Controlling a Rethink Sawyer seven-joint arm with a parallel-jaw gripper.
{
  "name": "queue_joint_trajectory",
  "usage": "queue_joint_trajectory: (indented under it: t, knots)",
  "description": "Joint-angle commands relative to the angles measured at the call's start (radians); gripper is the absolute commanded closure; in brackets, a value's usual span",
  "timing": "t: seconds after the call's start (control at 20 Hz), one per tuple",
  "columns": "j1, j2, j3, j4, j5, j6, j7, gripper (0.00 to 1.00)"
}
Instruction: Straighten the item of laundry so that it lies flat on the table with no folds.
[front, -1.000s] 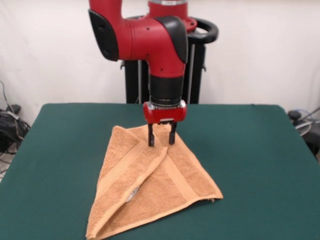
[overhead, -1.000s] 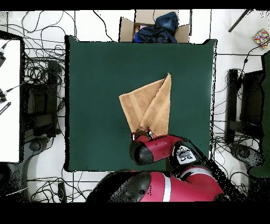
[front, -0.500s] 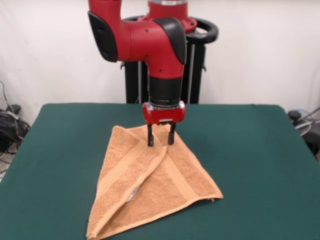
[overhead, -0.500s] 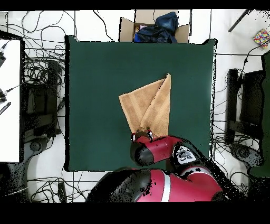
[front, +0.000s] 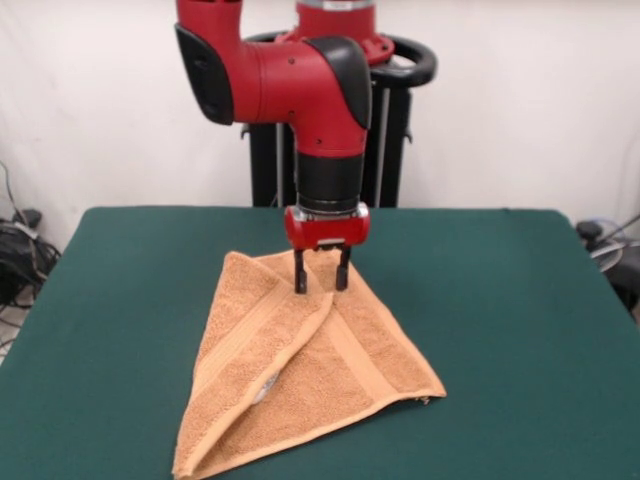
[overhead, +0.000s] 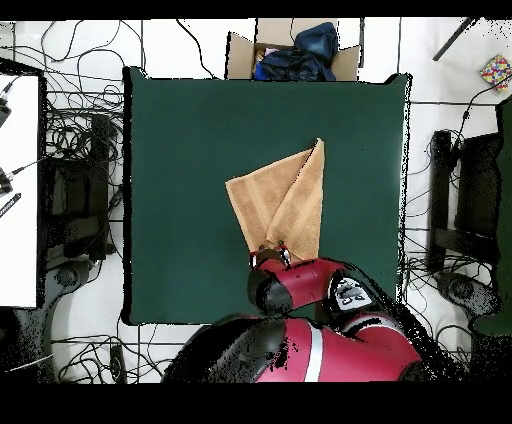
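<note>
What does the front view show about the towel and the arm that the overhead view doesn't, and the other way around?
Only the front view shows the hand clearly: its two fingers are apart, at the towel's far folded tip, and a small white tag peeks from the fold. Only the overhead view shows the whole table outline, a cardboard box with dark clothing beyond it, and cables on the floor. Both show the towel folded over itself into a wedge, not flat.
</note>
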Motion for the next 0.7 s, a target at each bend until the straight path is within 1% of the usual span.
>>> queue_joint_trajectory:
  t: [0.05,0.1,0.2,0.25,0.35,0.5,0.7]
  knots:
    - [-0.003,0.074,0.016,-0.111,0.044,-0.014,0.129,0.0]
    - [-0.008,0.069,0.025,-0.11,0.039,-0.002,0.122,0.0]
    - [-0.024,0.053,0.07,-0.119,-0.014,0.011,0.071,0.0]
    - [-0.018,0.042,0.077,-0.126,-0.04,-0.008,0.054,0.0]
    - [-0.04,0.036,0.112,-0.127,-0.06,0.005,0.036,0.0]
    - [-0.054,0.023,0.133,-0.121,-0.062,0.031,0.034,0.0]
    - [-0.04,0.019,0.123,-0.122,-0.051,0.032,0.048,0.0]
